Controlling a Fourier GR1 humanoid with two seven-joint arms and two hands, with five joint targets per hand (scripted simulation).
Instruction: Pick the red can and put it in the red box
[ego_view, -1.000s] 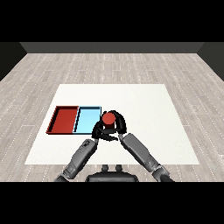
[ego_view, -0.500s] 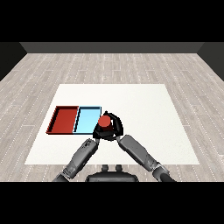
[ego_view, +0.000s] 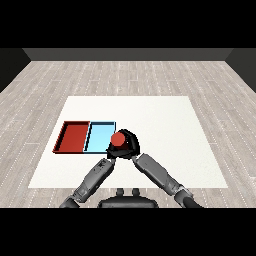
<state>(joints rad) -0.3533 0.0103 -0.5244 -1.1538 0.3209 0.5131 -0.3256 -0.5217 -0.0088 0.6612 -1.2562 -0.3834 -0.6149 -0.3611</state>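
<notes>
leftward since a second ago goes the red can (ego_view: 118, 139), right hand (ego_view: 131, 145) fingers curled round it at the light blue tray's (ego_view: 97, 137) 4 o'clock corner; left hand (ego_view: 111, 152) fingers hidden, cannot tell.

two grey forearms, each black hand (ego_view: 131, 145) fingered.

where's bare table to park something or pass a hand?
Bare: the white table right of the light blue tray, out to its right edge; the strip behind both trays; the margin left of the red tray. Crowded: beside the blue tray's near right corner, where the right hand, curled round the red can, meets the left hand.
</notes>
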